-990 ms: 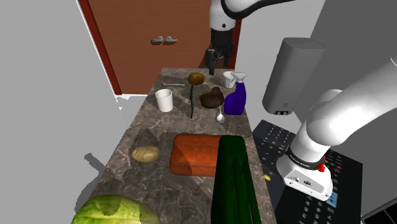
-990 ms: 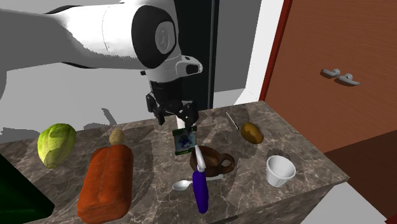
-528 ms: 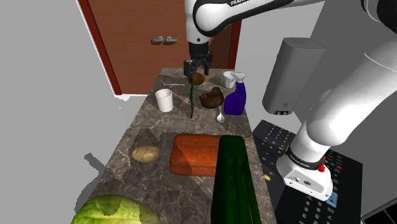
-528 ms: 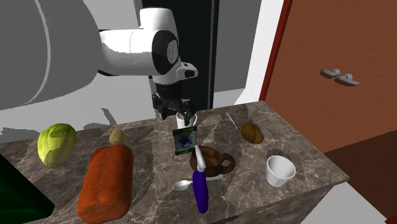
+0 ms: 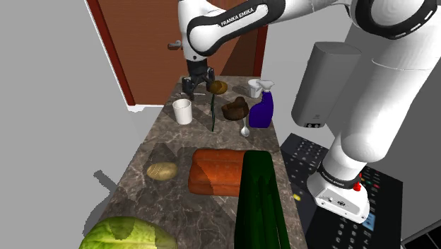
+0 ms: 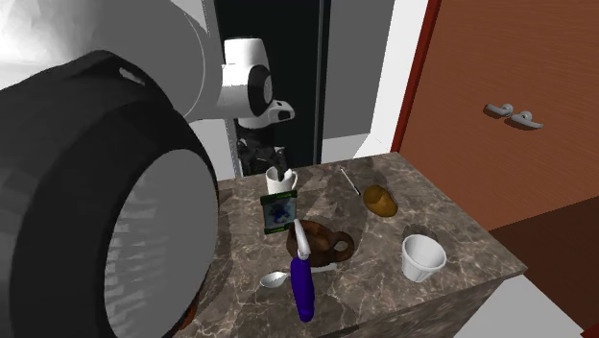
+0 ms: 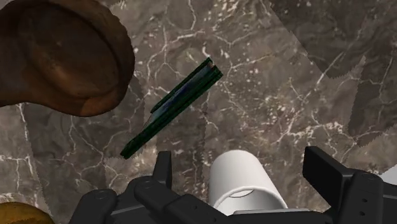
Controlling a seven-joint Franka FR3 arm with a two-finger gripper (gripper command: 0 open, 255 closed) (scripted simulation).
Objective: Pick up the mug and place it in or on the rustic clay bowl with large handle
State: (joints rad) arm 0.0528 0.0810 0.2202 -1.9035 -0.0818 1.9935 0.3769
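Low in the shoulder view, the counter [image 5: 173, 145] holds a cabbage [image 5: 124, 237] and a loaf [image 5: 219, 171]. Farther up, in the middle, sits the brown bowl [image 5: 235, 109], with a blue bottle [image 5: 261, 112] just to its right. The white mug [image 5: 183, 111] stands upright left of the bowl, near the counter's left edge. A thin dark card [image 5: 212, 113] stands between them. The bowl has nothing in it yet.

Just above the mug hangs the hand [image 5: 192, 88]. A second ago it was farther right, at the far end of the counter. Half a second ago it was over the potato [image 5: 218, 87]. Now it has swung left to the mug. The mug has not moved.

In the wrist view the hand [image 7: 242, 160] is open. Its fingers [image 7: 162, 170] stand wide apart with the mug [image 7: 245, 181] in the gap, and they do not touch it. So the mug is not held.

I think the reaching is nearly done, because the hand looks lined up. Next it should go down a little and squeeze. Then it can carry the mug over the card to the bowl [image 7: 60, 54]. The card is close, so it could get knocked.
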